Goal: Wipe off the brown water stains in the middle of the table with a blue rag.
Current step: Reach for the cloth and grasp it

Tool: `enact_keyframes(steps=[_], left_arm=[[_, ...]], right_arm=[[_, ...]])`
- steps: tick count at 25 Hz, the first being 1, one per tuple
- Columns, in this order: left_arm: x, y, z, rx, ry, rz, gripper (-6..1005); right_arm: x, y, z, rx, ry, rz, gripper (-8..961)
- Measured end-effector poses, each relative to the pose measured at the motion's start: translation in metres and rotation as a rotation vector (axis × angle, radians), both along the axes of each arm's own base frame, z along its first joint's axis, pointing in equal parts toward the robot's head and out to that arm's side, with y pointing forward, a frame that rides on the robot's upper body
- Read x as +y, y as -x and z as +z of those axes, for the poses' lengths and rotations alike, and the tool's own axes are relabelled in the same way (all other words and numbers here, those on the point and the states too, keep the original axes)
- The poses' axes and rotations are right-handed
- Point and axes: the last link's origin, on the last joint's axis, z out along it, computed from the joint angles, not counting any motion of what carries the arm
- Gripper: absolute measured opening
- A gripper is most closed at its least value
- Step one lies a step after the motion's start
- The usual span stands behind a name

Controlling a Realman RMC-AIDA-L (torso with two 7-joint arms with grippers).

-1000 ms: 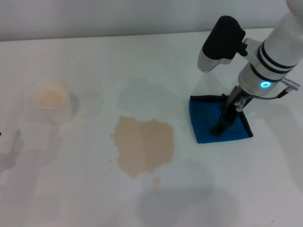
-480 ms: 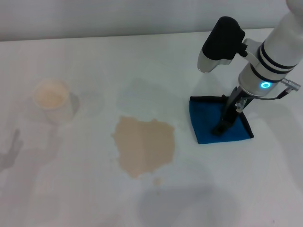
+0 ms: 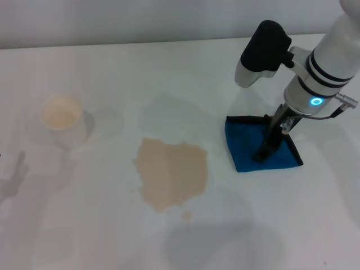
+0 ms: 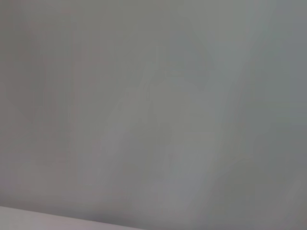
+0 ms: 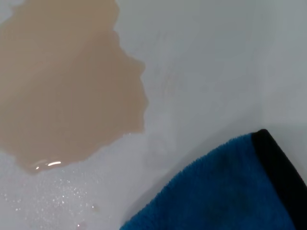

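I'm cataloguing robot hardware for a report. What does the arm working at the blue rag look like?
The right arm is glossy white with black bands and a glowing cyan ring light near the wrist. A black-and-white camera module juts from its side. A thin grey cable loops by the wrist. Its right pincer has slim black fingers. The left arm is out of view.

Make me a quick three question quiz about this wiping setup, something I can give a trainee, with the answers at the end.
1. True or false: the blue rag already covers the brown water stains.
2. Which gripper is down on the rag: A) left, B) right, C) neither?
3. What stands on the table to the robot's left of the stains?

Key:
1. False. The rag lies apart from the stains, to the robot's right of them.
2. B. The right gripper has its tips on the rag; the left one is out of sight.
3. A paper cup with a tan inside.
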Motion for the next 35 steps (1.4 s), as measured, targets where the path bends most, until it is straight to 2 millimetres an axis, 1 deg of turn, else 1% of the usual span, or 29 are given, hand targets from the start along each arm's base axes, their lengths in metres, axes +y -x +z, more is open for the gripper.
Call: enact_keyframes(steps=[10, 15, 21, 26, 35], left_arm=[[0.001, 0.0, 0.0, 0.0, -0.001, 0.0, 887], [0.001, 0.0, 0.0, 0.0, -0.002, 0.0, 887], [0.001, 0.0, 0.001, 0.0, -0.005, 0.001, 888], [0.003, -0.001, 0.001, 0.0, -0.006, -0.004, 888], [0.006, -0.003, 0.002, 0.0, -0.006, -0.012, 888]], right_arm=[[0.001, 0.001, 0.001, 0.0, -0.002, 0.003, 707], [0.002, 0.003, 0.001, -0.002, 0.0, 0.008, 680], [0.003, 0.004, 0.001, -0.002, -0.001, 0.01, 626], [0.004, 0.007, 0.002, -0.001, 0.0, 0.014, 548], [0.006, 0.012, 0.003, 0.009, -0.002, 0.026, 324]])
